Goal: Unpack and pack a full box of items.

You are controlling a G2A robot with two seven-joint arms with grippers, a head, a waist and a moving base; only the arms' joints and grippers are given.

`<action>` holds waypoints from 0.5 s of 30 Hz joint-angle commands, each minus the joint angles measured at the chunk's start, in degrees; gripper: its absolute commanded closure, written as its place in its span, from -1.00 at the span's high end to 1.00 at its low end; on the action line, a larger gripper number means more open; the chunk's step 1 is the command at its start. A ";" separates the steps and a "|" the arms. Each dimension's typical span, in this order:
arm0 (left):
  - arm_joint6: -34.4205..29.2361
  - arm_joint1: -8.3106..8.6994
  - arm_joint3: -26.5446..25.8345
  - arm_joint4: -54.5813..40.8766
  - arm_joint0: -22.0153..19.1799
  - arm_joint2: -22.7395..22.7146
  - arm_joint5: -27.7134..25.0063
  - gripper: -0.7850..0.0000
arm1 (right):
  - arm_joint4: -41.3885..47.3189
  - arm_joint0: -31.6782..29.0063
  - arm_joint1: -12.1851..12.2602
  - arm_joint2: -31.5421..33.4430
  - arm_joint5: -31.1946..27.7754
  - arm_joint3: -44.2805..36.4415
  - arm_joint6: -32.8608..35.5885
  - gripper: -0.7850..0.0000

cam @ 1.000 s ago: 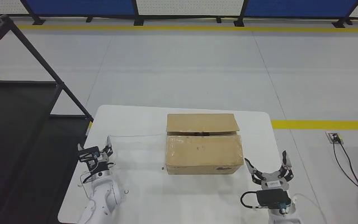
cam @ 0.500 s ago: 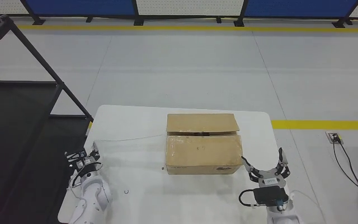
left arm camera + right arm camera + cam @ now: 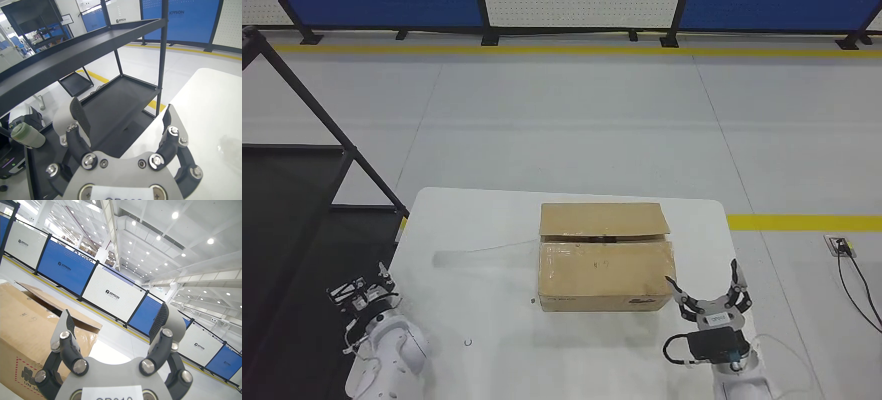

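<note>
Centre of white table (image 3: 492, 330): cardboard box (image 3: 604, 270), far flap folded in over the top, near flap lying flat, dark gap between; contents hidden. At the box's 4 o'clock, just beside its near corner: right gripper (image 3: 704, 292), fingers spread wide, nothing held. At 8 o'clock, at the table's edge: left gripper (image 3: 360, 293), likewise spread, nothing held. Black rack (image 3: 302, 230) at 9 o'clock.

We log white arms (image 3: 392, 350); left gripper (image 3: 122, 108) and right gripper (image 3: 115, 309): silver plates, black links, ribbed pads (image 3: 80, 115), screws, white labels.
</note>
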 commanded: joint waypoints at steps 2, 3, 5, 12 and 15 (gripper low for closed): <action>1.57 0.00 -2.56 -0.84 1.28 -0.91 0.18 1.00 | -0.10 0.31 0.01 -0.22 -0.13 0.09 0.02 1.00; 2.06 -0.02 -3.73 -1.11 1.92 -1.13 0.18 1.00 | -0.21 0.40 0.01 -0.29 -0.15 0.12 0.04 1.00; 2.94 -0.08 -6.92 -1.45 3.47 -1.39 -0.30 1.00 | -0.48 0.59 0.04 -0.46 -0.43 0.12 0.11 1.00; 3.62 0.16 -20.77 0.20 11.17 -1.89 -5.95 1.00 | 0.94 0.41 0.35 0.02 -4.44 -0.88 -1.80 1.00; 1.21 0.47 -26.94 0.13 14.85 -2.41 -11.92 1.00 | 2.10 -0.38 0.69 1.06 -8.17 -1.19 -2.71 1.00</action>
